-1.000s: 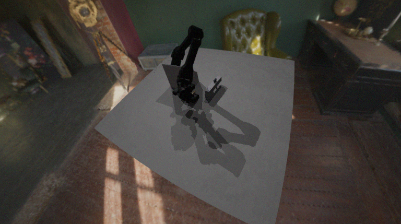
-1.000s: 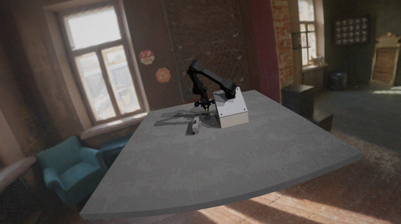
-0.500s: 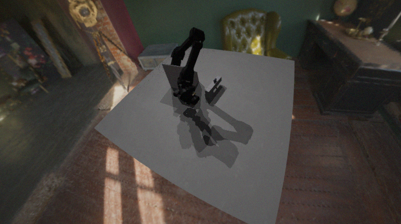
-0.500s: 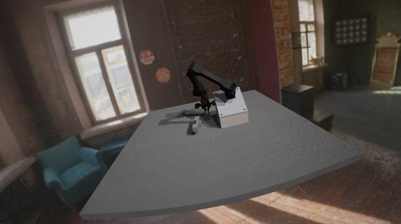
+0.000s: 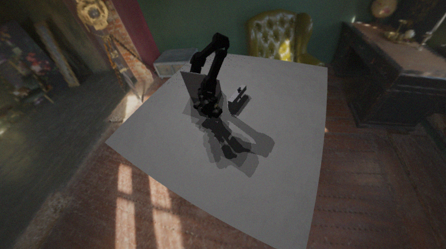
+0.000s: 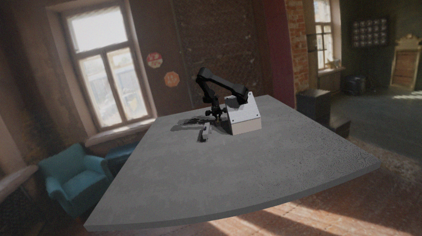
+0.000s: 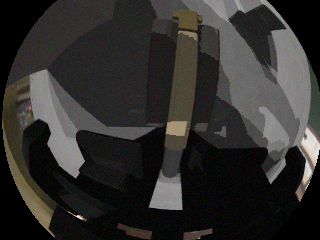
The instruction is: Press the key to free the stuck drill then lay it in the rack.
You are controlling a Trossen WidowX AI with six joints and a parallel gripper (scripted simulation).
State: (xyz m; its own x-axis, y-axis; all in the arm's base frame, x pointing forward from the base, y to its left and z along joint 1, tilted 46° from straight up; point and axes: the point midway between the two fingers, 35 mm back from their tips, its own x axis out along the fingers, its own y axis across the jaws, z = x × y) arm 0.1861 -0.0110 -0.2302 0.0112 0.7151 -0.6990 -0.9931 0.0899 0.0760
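My gripper [image 7: 174,127] [image 6: 217,118] is shut on a long brass and grey piece that looks like the drill [image 7: 184,80]. The drill points away from the fingers, with a small cross-shaped head at its far end. Two dark parallel walls, apparently the rack [image 7: 162,75], stand one on either side of it in the wrist view. Whether the drill touches them or the bottom cannot be told. A small grey fixture [image 5: 235,96] [image 6: 205,132] stands beside the gripper. The key cannot be made out clearly. In the top view the arm's wrist hides the rack.
A box with a white sloping panel [image 6: 245,113] stands close beside the gripper; its back [image 5: 194,83] shows in the top view. The arm reaches over from this box. All of it stands on a grey table [image 5: 283,101] [image 6: 264,164], with arm shadows across it.
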